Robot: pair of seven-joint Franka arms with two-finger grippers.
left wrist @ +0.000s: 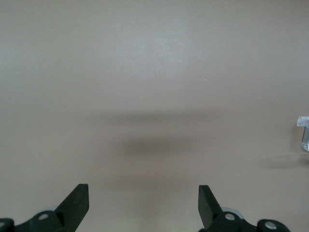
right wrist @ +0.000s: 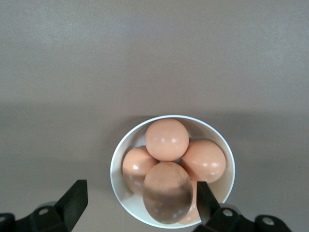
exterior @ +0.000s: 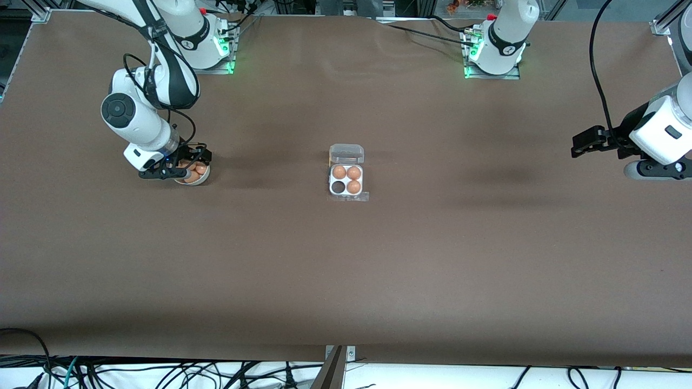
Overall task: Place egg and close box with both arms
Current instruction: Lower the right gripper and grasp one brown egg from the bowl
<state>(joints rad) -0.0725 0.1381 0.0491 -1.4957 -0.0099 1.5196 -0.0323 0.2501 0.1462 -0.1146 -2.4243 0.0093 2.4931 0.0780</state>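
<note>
1. A wide bench [exterior: 346,281] under a matte brown cover fills the room's middle; metal rails edge its corners and black cables [exterior: 162,373] lie tangled along the edge nearest the front camera.
2. Two white arm bases, lit green at the foot, stand along the edge farthest from the front camera.
3. The box [exterior: 347,173] sits at mid-bench, its clear hinged lid [exterior: 346,154] thrown back flat on the side toward the bases.
4. The whitish tray has four round cells: three carry smooth orange-brown eggs, and the one nearest the front camera toward the right arm's end looks dark and unfilled.
5. A round white bowl [right wrist: 227,181] rests toward the right arm's end of the bench, heaped with at least four more eggs, glossy and piled on one another.
6. The egg [right wrist: 167,192] lying uppermost in that heap is directly below the right pincer [right wrist: 140,200].
7. The right pincer hangs low over the bowl with its black fingers spread wide, one to either side of the pile, gripping nothing.
8. The left pincer [exterior: 586,143] waits over bare bench toward the left arm's end, well apart from the box; its fingers [left wrist: 77,200] are spread too and hold nothing.
9. In the left wrist view only plain brown cover and a soft shadow lie below it, with a sliver of clear plastic at the frame's margin.
</note>
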